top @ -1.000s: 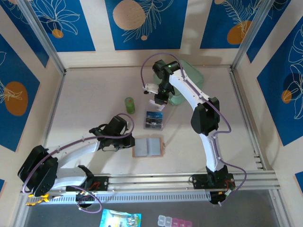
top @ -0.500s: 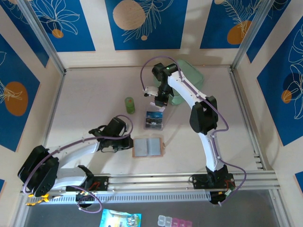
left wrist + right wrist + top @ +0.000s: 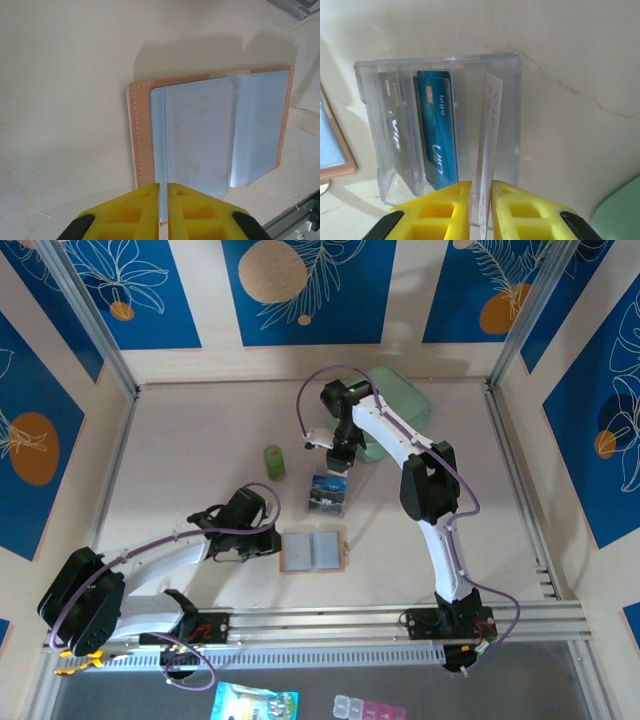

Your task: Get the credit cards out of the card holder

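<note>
From above, the card holder (image 3: 313, 551) lies open on the bench (image 3: 200, 440), near the middle of its near edge. The left pincer (image 3: 272, 543) meets its left side. Just beyond it sits a clear box (image 3: 309, 496) with credit cards (image 3: 326, 490) inside, and the right pincer (image 3: 335, 458) hangs over the box's far end. A green cylinder (image 3: 273, 461) stands to the left of the box. A green tray (image 3: 400, 400) lies toward the far edge.

The left wrist view adds that the left pincer (image 3: 163, 210) is slightly open at the rim of a grey-blue sleeve of the card holder (image 3: 210, 140), whose clear pockets look empty.

The right wrist view shows the box's dividers. A dark card (image 3: 395, 130) stands in the left slot and a blue card (image 3: 437, 135) in the middle one. A pale card (image 3: 490, 125) stands edge-on in the right slot, between the fingers of the right pincer (image 3: 481, 210). They are not pressing it.
</note>
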Tool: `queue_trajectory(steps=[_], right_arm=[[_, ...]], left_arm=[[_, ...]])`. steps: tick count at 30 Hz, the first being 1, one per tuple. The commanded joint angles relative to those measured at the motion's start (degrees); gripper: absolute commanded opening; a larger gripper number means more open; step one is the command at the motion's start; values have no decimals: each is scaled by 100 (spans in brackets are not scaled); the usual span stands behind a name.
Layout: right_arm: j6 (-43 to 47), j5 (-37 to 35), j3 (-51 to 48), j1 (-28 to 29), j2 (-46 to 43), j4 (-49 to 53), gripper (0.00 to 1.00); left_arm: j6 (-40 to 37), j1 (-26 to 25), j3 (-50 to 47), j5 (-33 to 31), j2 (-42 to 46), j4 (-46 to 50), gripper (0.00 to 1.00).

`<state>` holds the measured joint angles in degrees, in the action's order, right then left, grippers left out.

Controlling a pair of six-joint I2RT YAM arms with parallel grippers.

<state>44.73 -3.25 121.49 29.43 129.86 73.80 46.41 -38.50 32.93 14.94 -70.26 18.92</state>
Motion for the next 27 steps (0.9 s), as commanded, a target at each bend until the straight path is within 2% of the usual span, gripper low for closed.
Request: queue_trajectory(steps=[1, 6, 15, 22, 27], right_arm=[[-153, -117, -153, -34, -451, -221, 20], [-467, -326, -628, -34, -831, -765, 20], [-1665, -322, -1920, -21, -1606, -1992, 19], [-3198, -238, -3059, 132, -2336, -2825, 18], [-4965, 376, -4127, 162, -3026, -3574, 18]], left_arm=[[-10, 63, 30, 88, -53, -21, 11], [32, 62, 30, 123, -105, -119, 11], [143, 63, 143, 387, -457, -516, 11], [131, 67, 179, 393, -558, -608, 11], [146, 69, 189, 345, -620, -692, 9]])
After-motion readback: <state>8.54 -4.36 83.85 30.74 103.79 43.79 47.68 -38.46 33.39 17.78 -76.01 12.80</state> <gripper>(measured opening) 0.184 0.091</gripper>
